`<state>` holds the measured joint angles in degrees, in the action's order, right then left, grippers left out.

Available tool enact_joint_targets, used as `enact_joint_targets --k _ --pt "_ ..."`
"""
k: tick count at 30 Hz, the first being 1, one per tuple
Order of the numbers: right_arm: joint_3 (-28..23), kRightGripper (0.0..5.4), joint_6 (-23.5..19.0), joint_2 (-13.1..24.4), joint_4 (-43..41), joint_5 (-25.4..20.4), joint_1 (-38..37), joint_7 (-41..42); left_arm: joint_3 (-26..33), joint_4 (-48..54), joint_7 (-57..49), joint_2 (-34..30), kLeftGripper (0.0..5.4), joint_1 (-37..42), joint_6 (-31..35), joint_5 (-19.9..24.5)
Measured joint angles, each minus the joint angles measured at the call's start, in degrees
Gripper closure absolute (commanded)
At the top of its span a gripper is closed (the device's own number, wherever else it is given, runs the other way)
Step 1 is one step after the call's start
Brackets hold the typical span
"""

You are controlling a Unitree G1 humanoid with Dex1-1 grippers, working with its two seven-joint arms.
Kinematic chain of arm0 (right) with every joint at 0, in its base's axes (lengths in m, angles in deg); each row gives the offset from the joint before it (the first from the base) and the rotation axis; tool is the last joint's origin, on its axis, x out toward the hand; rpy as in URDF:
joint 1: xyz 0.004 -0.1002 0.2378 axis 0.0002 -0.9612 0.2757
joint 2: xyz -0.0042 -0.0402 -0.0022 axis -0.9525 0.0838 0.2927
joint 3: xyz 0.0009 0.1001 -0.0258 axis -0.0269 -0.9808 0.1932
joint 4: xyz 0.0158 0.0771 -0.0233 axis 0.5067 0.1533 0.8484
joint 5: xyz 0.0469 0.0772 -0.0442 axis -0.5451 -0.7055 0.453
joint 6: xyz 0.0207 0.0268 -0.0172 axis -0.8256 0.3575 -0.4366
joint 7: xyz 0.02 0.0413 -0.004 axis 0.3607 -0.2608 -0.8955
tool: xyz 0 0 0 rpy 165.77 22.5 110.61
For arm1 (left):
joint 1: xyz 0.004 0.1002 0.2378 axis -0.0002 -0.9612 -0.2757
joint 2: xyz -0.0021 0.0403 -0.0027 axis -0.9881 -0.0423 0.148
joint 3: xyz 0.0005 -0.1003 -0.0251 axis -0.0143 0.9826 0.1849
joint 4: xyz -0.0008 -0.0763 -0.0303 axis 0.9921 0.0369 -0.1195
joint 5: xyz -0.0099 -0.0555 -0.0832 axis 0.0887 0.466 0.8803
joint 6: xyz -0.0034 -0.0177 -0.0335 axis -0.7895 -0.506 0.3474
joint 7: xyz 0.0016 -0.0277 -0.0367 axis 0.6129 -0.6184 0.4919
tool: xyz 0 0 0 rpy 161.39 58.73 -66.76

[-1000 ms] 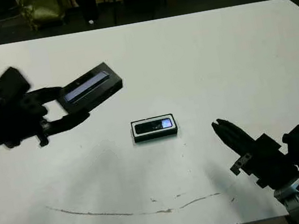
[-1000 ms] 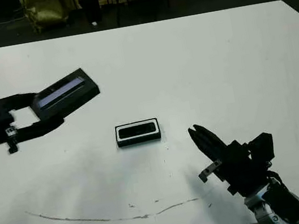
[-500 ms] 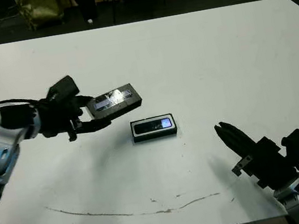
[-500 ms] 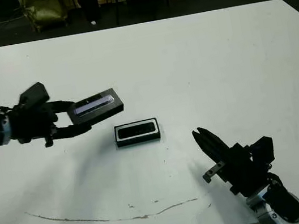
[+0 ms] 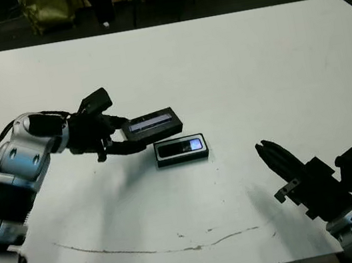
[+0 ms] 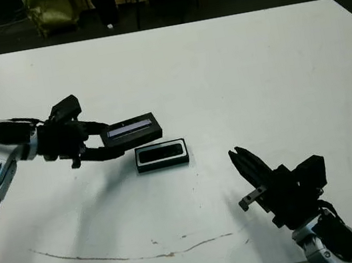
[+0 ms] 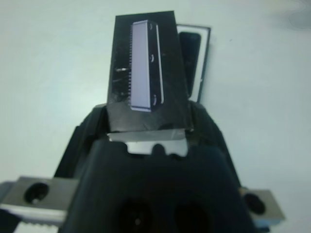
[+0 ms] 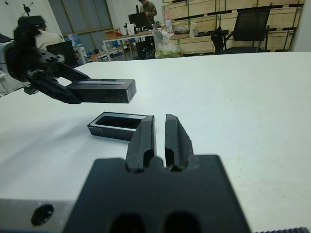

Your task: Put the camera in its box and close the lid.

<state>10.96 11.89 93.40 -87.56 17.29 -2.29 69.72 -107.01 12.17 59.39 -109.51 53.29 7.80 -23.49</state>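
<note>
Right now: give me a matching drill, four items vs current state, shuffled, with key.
Items:
1. lid
2. box
3. camera
4. right gripper

States:
A. lying inside the white-lined tray
B. fingers together, holding nothing, low at the table's near right
C. held off the table by the left gripper, beside the tray on its far left
D. resting uncovered on the table

Pairs: 1-C, 2-D, 3-A, 4-B

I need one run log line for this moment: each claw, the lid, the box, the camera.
left claw: holds lid above table | right claw: shut, idle | camera: in box | box: open
</note>
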Motion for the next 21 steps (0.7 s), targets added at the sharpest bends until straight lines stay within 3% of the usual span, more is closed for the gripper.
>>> enact_joint_targets --k 7,21 --pt "-0.4 5.40 -0.8 0.1 -0.8 0.3 -0.7 -0.2 1.1 -6.6 6.2 3.1 3.07 5.0 -1.4 0.4" --pt "0.0 5.40 -0.8 0.0 -1.1 0.6 -1.5 -0.4 0.8 -6.4 8.8 5.6 3.07 5.5 -2.4 -0.2"
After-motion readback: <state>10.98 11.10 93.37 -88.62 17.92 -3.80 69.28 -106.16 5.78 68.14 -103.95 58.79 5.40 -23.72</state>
